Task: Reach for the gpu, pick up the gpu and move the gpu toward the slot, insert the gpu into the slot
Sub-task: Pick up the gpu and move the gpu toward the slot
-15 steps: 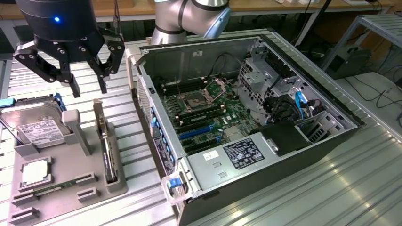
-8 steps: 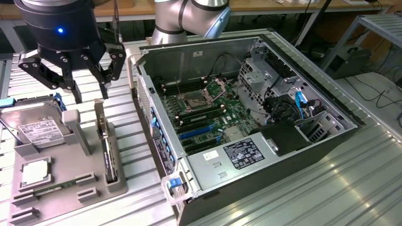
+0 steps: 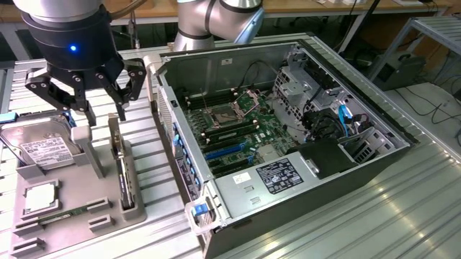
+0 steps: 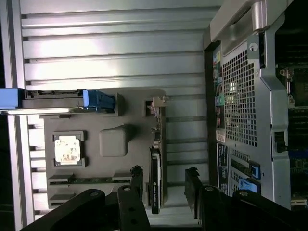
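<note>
The gpu [image 3: 124, 178] is a thin dark card standing on edge in a grey holder tray [image 3: 75, 186], to the exterior view's left of the open computer case. My gripper [image 3: 105, 118] hangs open just above the card's far end, touching nothing. In the wrist view the gpu [image 4: 157, 159] runs edge-on with its silver bracket [image 4: 157, 102] at one end. The black fingertips [image 4: 137, 180] stand on either side of the other end, and my gripper [image 4: 165, 185] has clear gaps around the card. The blue slot [image 3: 224, 152] lies on the green motherboard inside the case.
The tray also holds a silver hard drive [image 3: 43, 147], a square chip [image 3: 40, 197] and a green memory stick [image 3: 66, 213]. The open case [image 3: 288, 135] with its metal wall [image 4: 240, 106] stands close beside the tray. Ribbed metal table [image 3: 374, 216] lies all around.
</note>
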